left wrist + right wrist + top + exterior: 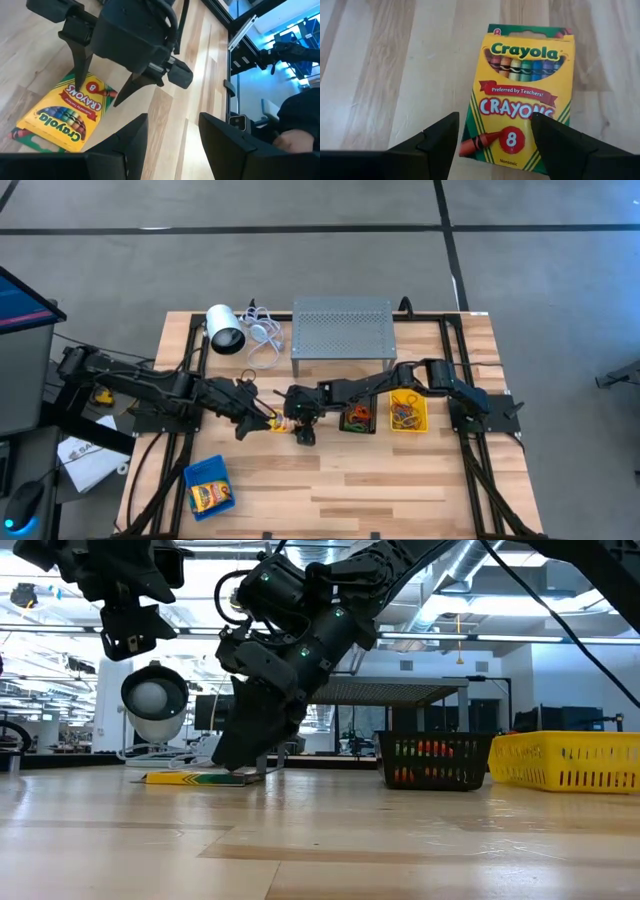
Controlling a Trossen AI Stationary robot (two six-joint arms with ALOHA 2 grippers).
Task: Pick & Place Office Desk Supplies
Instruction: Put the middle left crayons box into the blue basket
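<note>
A yellow crayon box (pixel 525 90) lies flat on the wooden table, face up, near the table's middle (pixel 276 423). My right gripper (pixel 495 120) reaches in from the right, slanting down over the box's end with the "8", and is open. One fingertip (pixel 76 89) is over the printed face. The other (pixel 117 102) stands beside a long edge. My left gripper (pixel 172 125) is open and holds nothing. It hangs in the air just left of the box (pixel 252 412). My right gripper comes down on the crayon box's near end (pixel 512 142) from the table's right, slanting downward. I cannot tell whether either fingertip touches the box. The box lies flat on the table.
A blue bin (pixel 190 477) at the front left holds a second crayon box (pixel 211 496). A black bin (pixel 357 426) and a yellow bin (pixel 421 412), both with rubber bands, stand to the right. A grey perforated stand (pixel 343 330) and a white cylinder (pixel 225 328) with its cable sit at the back.
</note>
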